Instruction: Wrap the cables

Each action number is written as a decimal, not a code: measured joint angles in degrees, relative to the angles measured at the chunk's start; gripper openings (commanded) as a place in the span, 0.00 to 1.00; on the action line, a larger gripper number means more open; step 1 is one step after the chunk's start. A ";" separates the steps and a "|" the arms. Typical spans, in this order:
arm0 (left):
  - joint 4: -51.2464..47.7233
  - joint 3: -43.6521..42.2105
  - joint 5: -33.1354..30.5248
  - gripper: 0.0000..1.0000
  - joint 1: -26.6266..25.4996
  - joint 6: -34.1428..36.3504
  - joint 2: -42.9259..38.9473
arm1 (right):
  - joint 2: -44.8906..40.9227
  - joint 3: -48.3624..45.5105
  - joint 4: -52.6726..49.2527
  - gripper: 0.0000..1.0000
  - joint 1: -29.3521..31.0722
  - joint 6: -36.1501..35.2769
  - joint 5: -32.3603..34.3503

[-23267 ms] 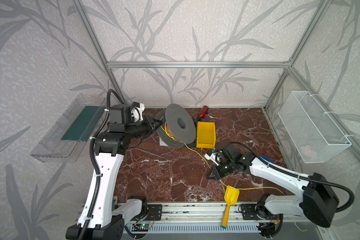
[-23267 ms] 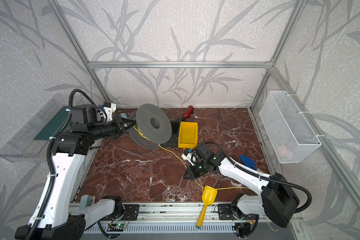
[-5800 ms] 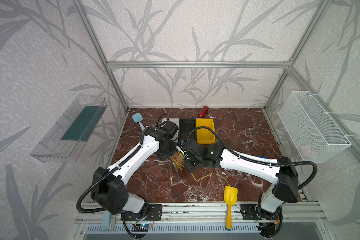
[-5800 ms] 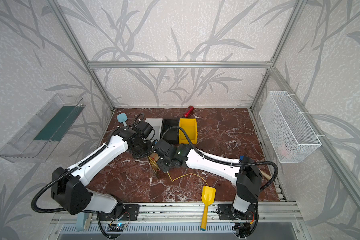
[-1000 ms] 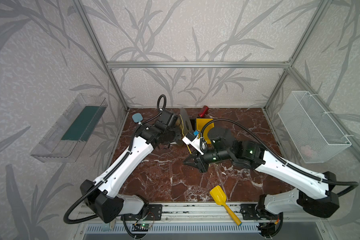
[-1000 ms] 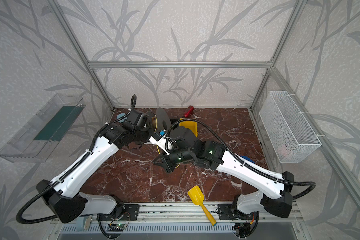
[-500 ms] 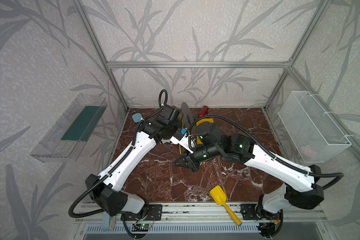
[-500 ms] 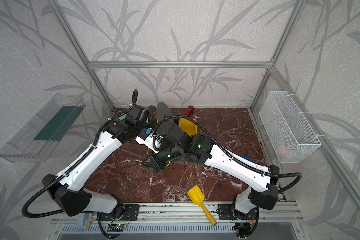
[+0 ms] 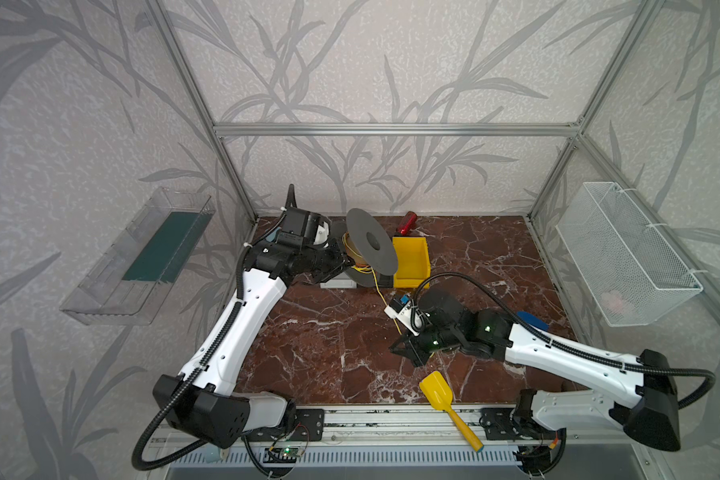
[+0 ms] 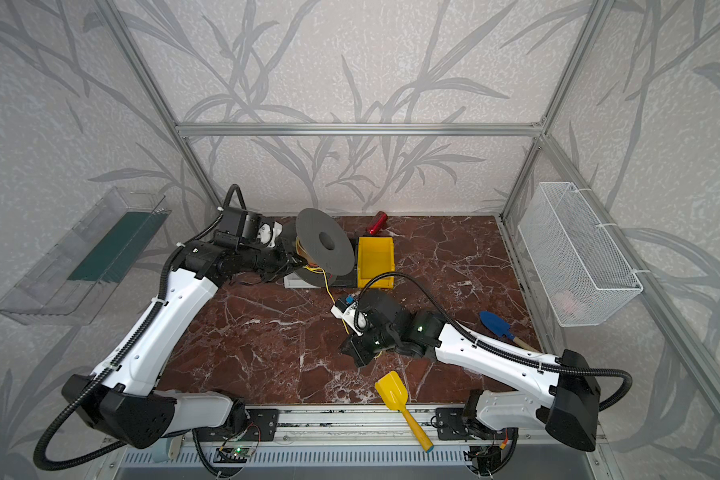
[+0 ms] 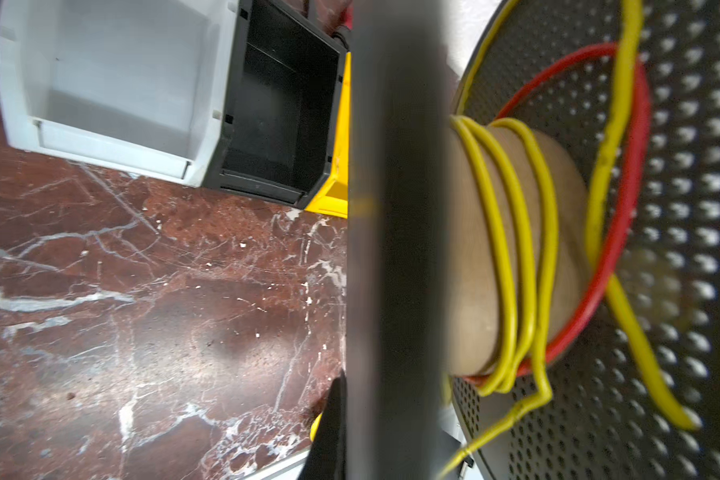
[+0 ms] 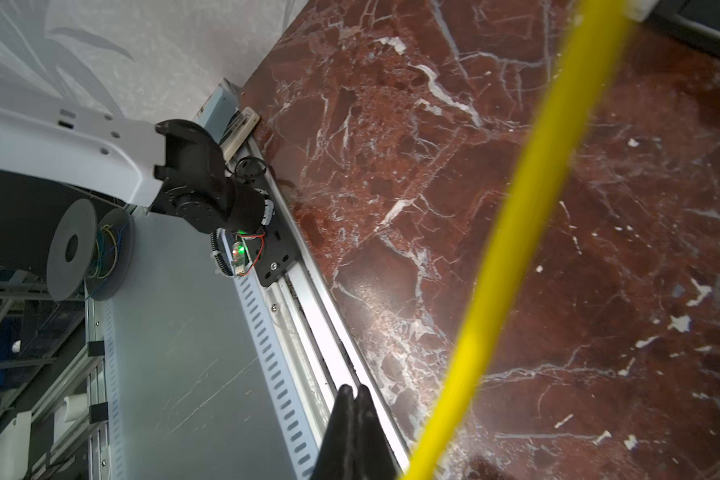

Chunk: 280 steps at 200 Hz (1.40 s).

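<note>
Cable point(image 9: 376, 284), a thin yellow wire, runs from the spool point(image 9: 371, 245) down and forward to the right gripper point(image 9: 402, 351). The spool is near the back edge of the tabletop point(image 9: 329, 345), left of its middle, and the right gripper hangs near the tabletop's middle. In both top views the spool stands tilted on edge, just beside the yellow bin point(image 9: 410, 262).

The left gripper point(image 9: 344, 259) reaches the spool from the left edge's side and is closed on it. In the left wrist view one black finger point(image 11: 331, 419) lies against the near flange. Several turns of cable point(image 11: 499, 232) lie round the tan hub, with a red wire point(image 11: 624, 208) looped beside them. A white bin point(image 11: 113, 83) and a black bin point(image 11: 275, 116) sit side by side past the flange, in a row with the yellow one.

In the right wrist view the right gripper's fingers point(image 12: 341, 424) are pressed flat together. The cable point(image 12: 524, 208) passes just beside them, blurred, and I cannot tell whether it is pinched nearer their base.

A yellow shovel point(image 9: 437, 390) lies at the front edge, its handle over the rail.
</note>
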 measured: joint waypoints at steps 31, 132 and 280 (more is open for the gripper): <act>3.02 -3.50 8.11 0.00 4.11 0.76 -3.80 | 0.55 -0.92 -0.61 0.00 -12.26 -2.21 -5.40; 1.97 -9.49 12.24 0.00 5.84 8.26 -13.11 | 11.52 12.90 -13.92 0.11 -21.55 -10.93 -19.61; 4.98 -26.75 -9.49 0.00 -20.17 18.75 -10.82 | 29.05 7.54 -10.47 0.15 -20.61 -14.16 3.41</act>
